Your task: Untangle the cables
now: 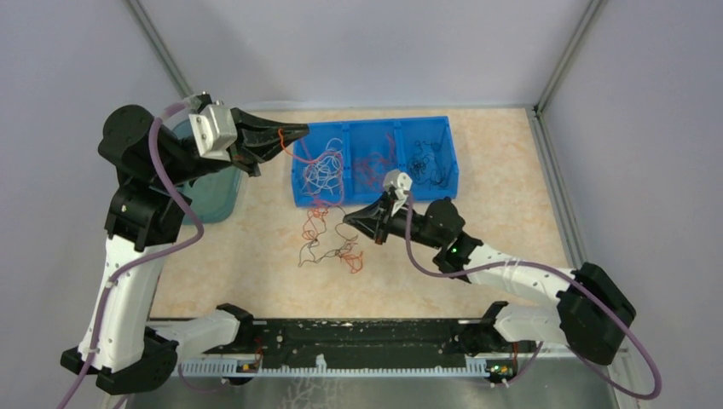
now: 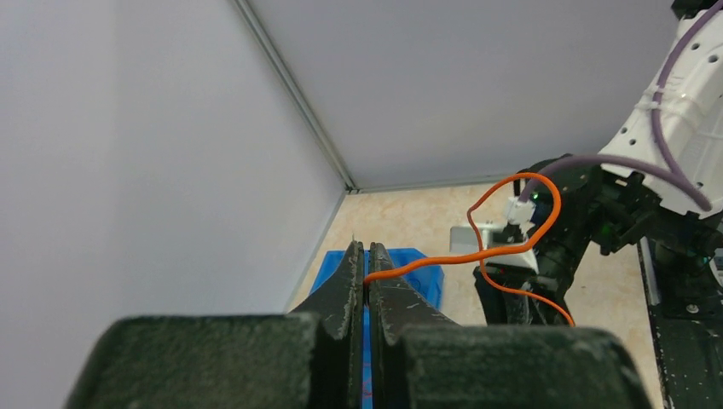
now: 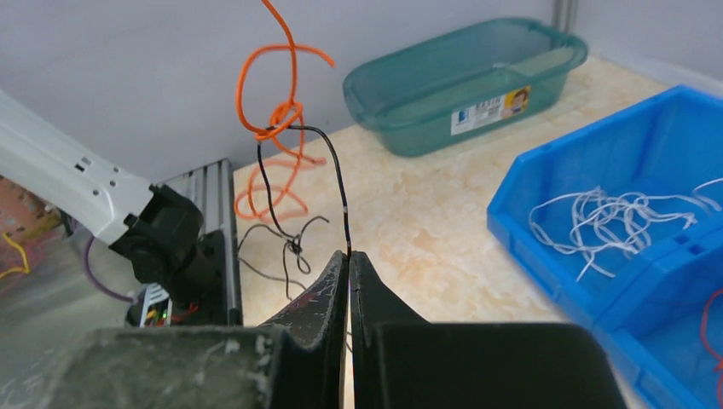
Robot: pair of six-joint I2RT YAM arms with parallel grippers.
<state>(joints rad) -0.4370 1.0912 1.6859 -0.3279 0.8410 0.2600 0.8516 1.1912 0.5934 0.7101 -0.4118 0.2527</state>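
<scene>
Both jaws are shut: your left gripper (image 2: 367,260) pinches the orange cable (image 2: 443,258), your right gripper (image 3: 349,264) the black cable (image 3: 341,192), hooked together above the table (image 1: 511,170). Pulling apart may cinch them tight.

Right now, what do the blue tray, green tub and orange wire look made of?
Blue tray: probably opaque moulded plastic, slight sheen. Green tub: translucent glossy plastic, its far wall shows through. Orange wire: smooth, plastic-looking insulation, holding springy loops; core unseen.
</scene>
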